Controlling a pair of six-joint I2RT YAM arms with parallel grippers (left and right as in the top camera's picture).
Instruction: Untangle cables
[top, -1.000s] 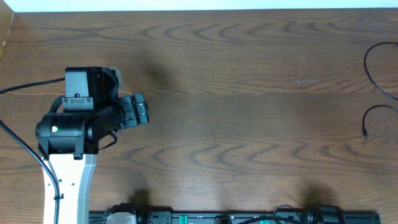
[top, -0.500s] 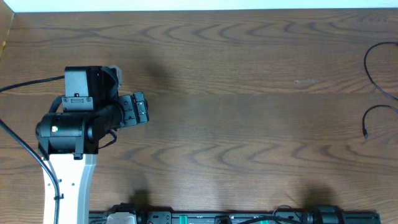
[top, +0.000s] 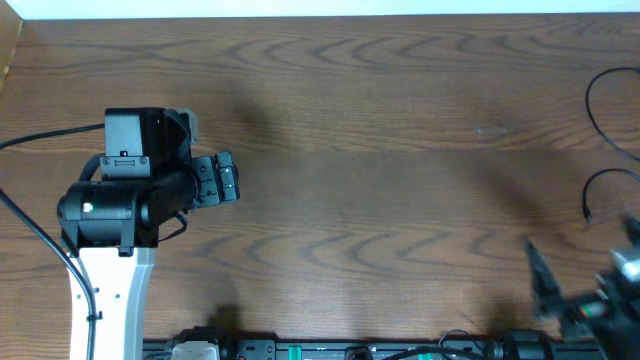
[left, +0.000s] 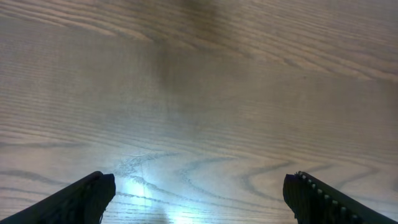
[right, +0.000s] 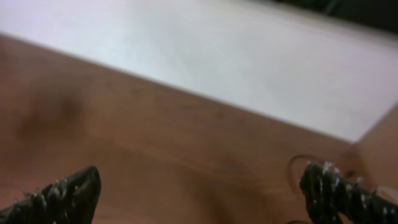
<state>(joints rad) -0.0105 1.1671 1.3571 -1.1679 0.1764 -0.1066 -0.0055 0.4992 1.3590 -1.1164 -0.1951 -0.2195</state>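
Note:
Thin black cables (top: 597, 120) lie in loose loops at the far right edge of the wooden table (top: 380, 150); one strand ends in a small plug (top: 587, 213). A blurred cable loop (right: 297, 163) shows in the right wrist view beside the right finger. My right gripper (top: 585, 285) is at the front right corner, open and empty, below the cables. My left gripper (top: 228, 180) is open and empty at the left side, far from the cables; in the left wrist view (left: 199, 196) only bare wood lies between its fingers.
The left arm's thick black cord (top: 30, 140) runs off the left edge. A black rail with hardware (top: 350, 350) lines the front edge. A pale wall or floor (right: 217, 56) lies beyond the table's far edge.
My right gripper has come into the overhead view at the front right corner; it was out of view before. The left arm and the cables have not moved.

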